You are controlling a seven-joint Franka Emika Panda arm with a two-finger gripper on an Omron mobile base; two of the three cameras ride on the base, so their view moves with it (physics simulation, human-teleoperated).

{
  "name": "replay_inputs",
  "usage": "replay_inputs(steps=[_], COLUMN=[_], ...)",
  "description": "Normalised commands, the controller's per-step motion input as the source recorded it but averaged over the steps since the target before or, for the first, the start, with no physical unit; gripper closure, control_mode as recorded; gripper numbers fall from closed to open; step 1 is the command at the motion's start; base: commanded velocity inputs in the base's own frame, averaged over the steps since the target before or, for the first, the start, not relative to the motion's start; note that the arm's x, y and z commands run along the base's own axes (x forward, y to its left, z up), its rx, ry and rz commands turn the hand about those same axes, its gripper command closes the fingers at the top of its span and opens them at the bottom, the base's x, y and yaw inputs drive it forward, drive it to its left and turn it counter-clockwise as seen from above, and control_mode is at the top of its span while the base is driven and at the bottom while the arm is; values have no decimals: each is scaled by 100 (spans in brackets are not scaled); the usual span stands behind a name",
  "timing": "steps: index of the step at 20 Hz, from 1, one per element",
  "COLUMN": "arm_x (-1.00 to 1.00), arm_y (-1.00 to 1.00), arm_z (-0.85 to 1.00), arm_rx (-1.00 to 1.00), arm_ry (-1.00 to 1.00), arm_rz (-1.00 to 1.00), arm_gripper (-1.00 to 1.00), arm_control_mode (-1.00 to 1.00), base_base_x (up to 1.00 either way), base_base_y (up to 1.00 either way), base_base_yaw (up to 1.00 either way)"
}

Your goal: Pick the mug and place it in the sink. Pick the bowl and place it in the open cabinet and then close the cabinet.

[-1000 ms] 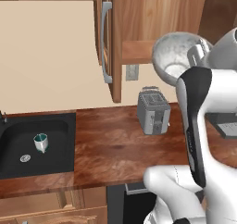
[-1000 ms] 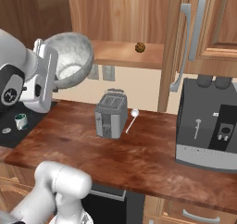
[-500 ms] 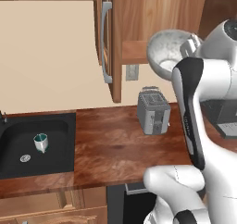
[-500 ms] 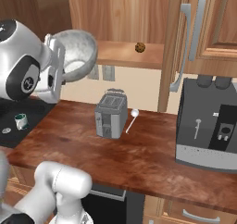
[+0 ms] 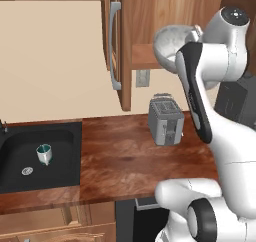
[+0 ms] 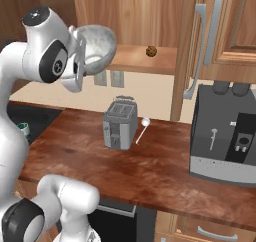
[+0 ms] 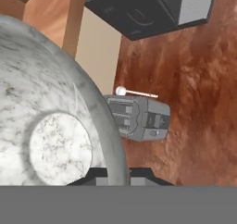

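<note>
Bowl, wide grey-white speckled stone [image 6: 98,42] | pinched at rim by end effector [image 6: 80,53] | raised beside wooden cabinet shelf [image 6: 135,57] for placing inside

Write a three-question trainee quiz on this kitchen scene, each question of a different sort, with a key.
1. True or false: the mug stands inside the sink.
2. Multiple choice: the gripper is shut on the rim of
A. the toaster
B. the bowl
C. the spoon
3. Fill in: the small brown ball rests on the ______ of the open cabinet.

Key:
1. True; it sits upright in the basin near a drain.
2. B; the bowl is held tilted in the air above the toaster, at about shelf height.
3. Shelf.
</note>
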Motion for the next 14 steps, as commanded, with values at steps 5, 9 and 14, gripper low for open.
replay_inputs(steps=[5, 9, 14], arm_x=[78, 68, 51], arm_y=[0, 0, 0], arm_z=[4, 0, -8], arm_rx=[0, 0, 0], arm_ry=[0, -2, -15], arm_rz=[0, 0, 0], arm_gripper=[100, 100, 100], arm_control_mode=[-100, -100, -100], base_base_x=[0, 0, 0], base_base_y=[0, 0, 0], base_base_yaw=[0, 0, 0])
